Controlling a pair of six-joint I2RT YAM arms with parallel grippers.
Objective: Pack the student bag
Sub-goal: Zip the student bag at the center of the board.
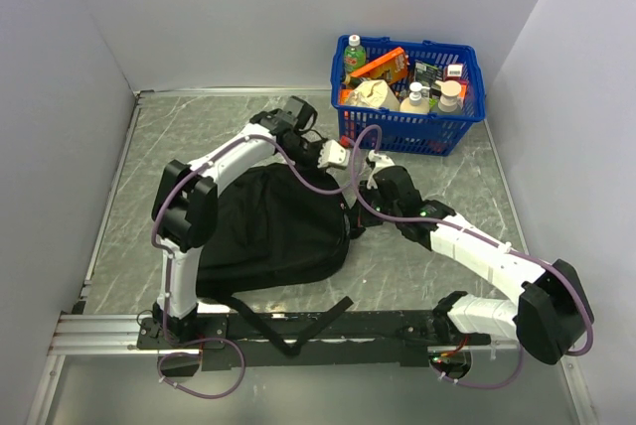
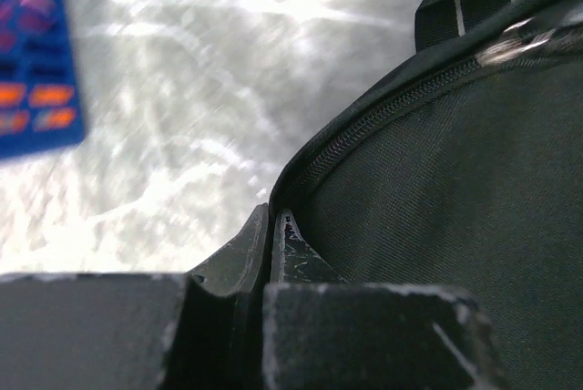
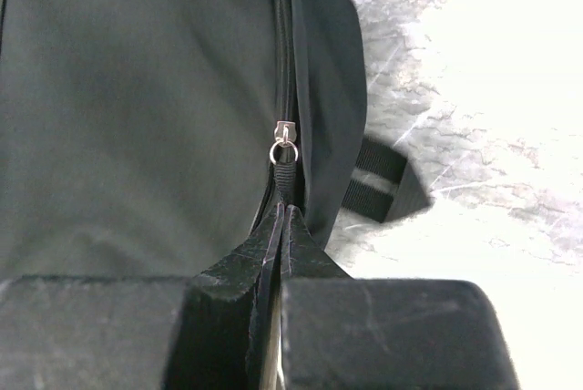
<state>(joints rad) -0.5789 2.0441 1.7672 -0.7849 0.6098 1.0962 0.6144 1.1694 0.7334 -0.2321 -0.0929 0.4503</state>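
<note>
The student bag (image 1: 268,226) is a black fabric backpack lying flat between the two arms, straps trailing toward the near edge. My left gripper (image 2: 273,217) is shut on the bag's seam edge (image 2: 301,167) just below its zipper (image 2: 401,103); in the top view it (image 1: 338,162) sits at the bag's far right corner. My right gripper (image 3: 286,210) is shut on the black zipper pull (image 3: 287,176), which hangs from the silver slider (image 3: 284,133). From above, the right gripper (image 1: 366,172) is close beside the left one. The zipper looks closed.
A blue plastic basket (image 1: 459,112) stands at the back right, holding bottles, a box and other groceries; its blue wall (image 2: 36,53) shows in the left wrist view. A black strap loop (image 3: 383,180) pokes out from the bag's edge onto the marbled table (image 1: 457,182). White walls enclose the table.
</note>
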